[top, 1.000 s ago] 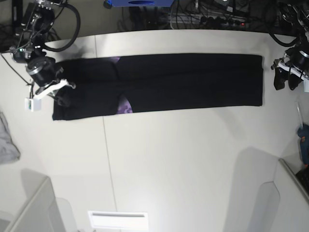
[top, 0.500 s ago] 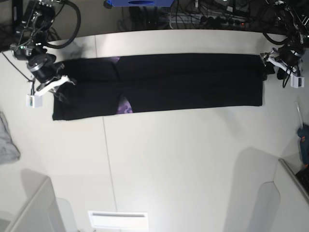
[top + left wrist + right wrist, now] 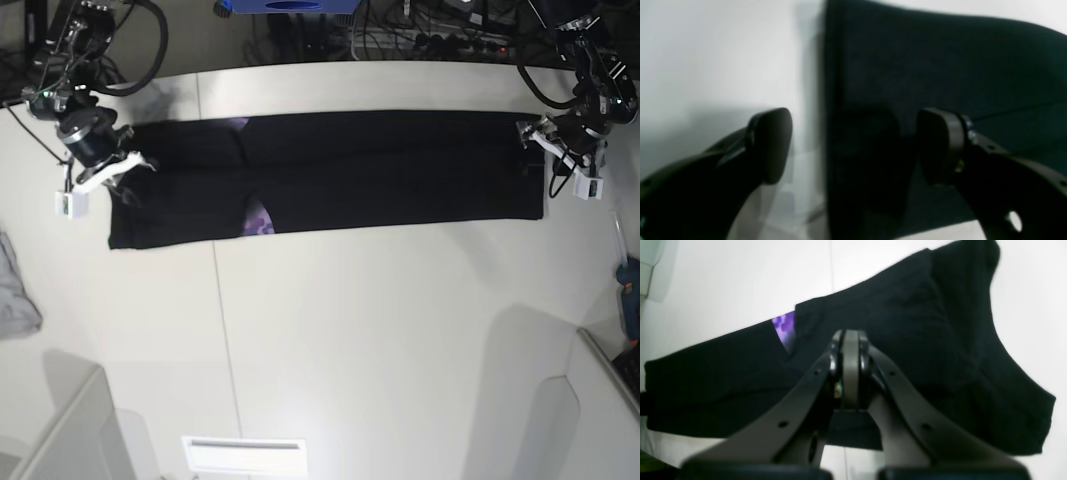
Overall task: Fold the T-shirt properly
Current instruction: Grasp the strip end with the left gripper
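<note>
One black T-shirt (image 3: 390,175) between the wide-spread left gripper's (image 3: 853,146) fingertips, right gripper (image 3: 850,336) closed.

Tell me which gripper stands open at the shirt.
The left gripper, open astride the folded black T-shirt's short edge, one finger beyond the cloth, one over it; the right gripper is shut.

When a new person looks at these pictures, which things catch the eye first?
First, the long black T-shirt, folded into a strip across the white table. Next, the small purple print on its front edge, toward the right arm's side. Then the left gripper, its fingers open around the shirt's end edge.
</note>
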